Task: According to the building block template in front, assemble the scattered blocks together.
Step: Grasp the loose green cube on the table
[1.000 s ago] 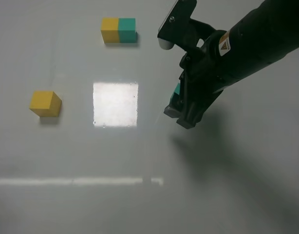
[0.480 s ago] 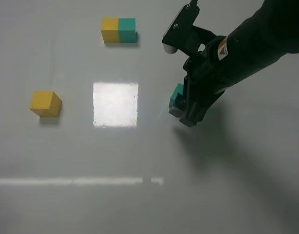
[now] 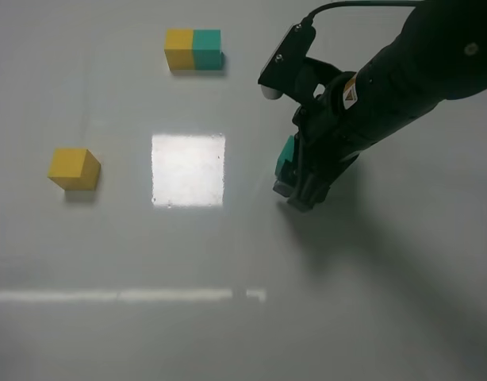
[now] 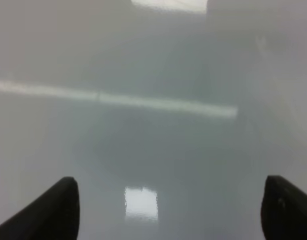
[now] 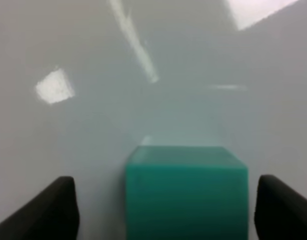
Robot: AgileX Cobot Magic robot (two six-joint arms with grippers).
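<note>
Wrist view showed right pincer (image 5: pixel 163 212) released, straddling matte sharp-edged teal cube (image 5: pixel 186 200) without contact; overhead view hid gaps. Left pincer (image 4: pixel 168 207) likewise released.

Bright overhead glare on the table (image 3: pixel 109 333), blurred wrist views

A robotics lab — bare glossy tabletop (image 3: pixel 109 333), black robot arm (image 3: pixel 418 71).

1. The template bar (image 3: pixel 193 49) lay at the far side of the surface (image 3: pixel 148 333), left of centre.
2. One loose cube (image 3: pixel 74 168) sat nearer and further left, well apart from the bar.
3. The other loose cube (image 3: pixel 287 152) sat to the right, between the spread fingers of the right end effector (image 3: pixel 295 194), touching neither.
</note>
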